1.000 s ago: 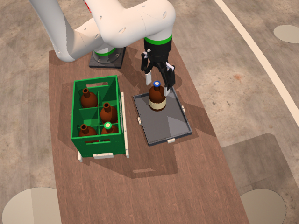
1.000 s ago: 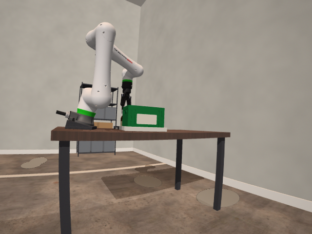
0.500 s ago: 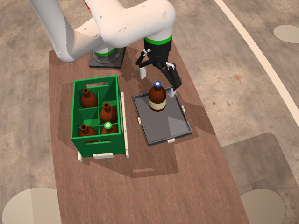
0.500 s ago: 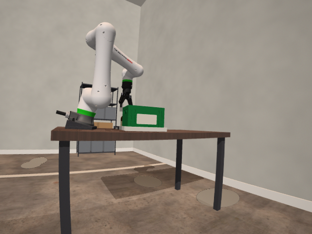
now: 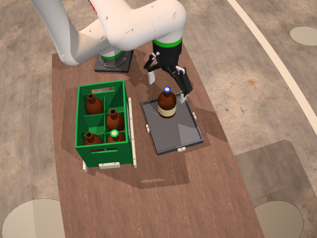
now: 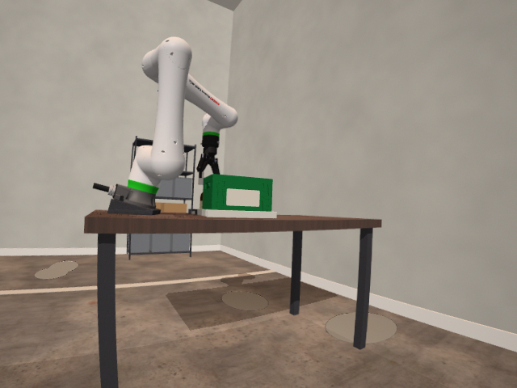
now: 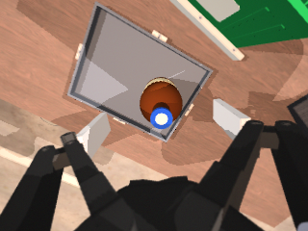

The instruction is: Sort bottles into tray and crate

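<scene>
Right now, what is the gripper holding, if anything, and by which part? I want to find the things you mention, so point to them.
Nothing: the black gripper (image 5: 167,88) (image 6: 208,173) (image 7: 159,115) is open, fingers apart around the blue-capped brown bottle (image 5: 167,103) (image 7: 160,94) on the grey tray (image 5: 172,130) (image 7: 113,60).

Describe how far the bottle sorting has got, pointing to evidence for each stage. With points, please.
Done: the blue-capped bottle (image 5: 167,103) (image 7: 161,98) stands upright on the tray (image 5: 169,130) (image 7: 108,63); three open bottles sit in the crate (image 5: 107,154) (image 6: 216,196) (image 7: 269,29).
In hand: nothing; the hand (image 5: 167,88) (image 7: 159,115) is open around the blue cap.
Left: the green-capped bottle (image 5: 115,139), in the crate, needs moving to the tray.
</scene>
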